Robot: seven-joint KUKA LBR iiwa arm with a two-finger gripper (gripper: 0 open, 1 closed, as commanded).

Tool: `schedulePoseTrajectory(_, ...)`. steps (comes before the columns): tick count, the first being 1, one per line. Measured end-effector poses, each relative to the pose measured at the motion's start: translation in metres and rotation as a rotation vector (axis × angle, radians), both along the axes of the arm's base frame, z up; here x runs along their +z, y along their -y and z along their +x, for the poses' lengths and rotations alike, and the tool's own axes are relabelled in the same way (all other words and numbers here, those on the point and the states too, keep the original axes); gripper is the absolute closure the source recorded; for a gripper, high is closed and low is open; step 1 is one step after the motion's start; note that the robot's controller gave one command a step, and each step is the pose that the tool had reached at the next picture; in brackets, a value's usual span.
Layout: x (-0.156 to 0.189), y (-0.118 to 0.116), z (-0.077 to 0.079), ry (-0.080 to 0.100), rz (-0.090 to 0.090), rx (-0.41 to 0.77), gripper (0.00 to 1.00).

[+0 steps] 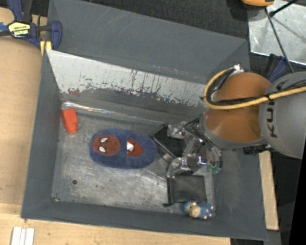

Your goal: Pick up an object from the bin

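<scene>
My gripper (184,152) hangs low over the right part of the bin floor, its two metal fingers spread open. The black flat piece (167,140) and the dark square pad (188,189) are the tips of the fingers. A blue oval plush (124,149) with two red patches rests left of the gripper, apart from it. Nothing shows between the fingers.
A small orange block (70,121) stands at the left of the bin floor. A little blue and yellow figure (196,209) lies at the front right corner. The arm with its orange cover and yellow cables comes in from the right.
</scene>
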State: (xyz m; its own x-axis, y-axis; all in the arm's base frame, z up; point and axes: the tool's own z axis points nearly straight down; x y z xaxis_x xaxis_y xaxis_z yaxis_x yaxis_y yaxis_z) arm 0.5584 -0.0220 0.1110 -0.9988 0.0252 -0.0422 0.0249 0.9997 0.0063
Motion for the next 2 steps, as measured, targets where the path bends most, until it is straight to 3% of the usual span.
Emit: schedulePoseTrajectory(2, -0.0012, -0.0044, 0.0060, 0.004, -0.001, 0.021, 0.00)
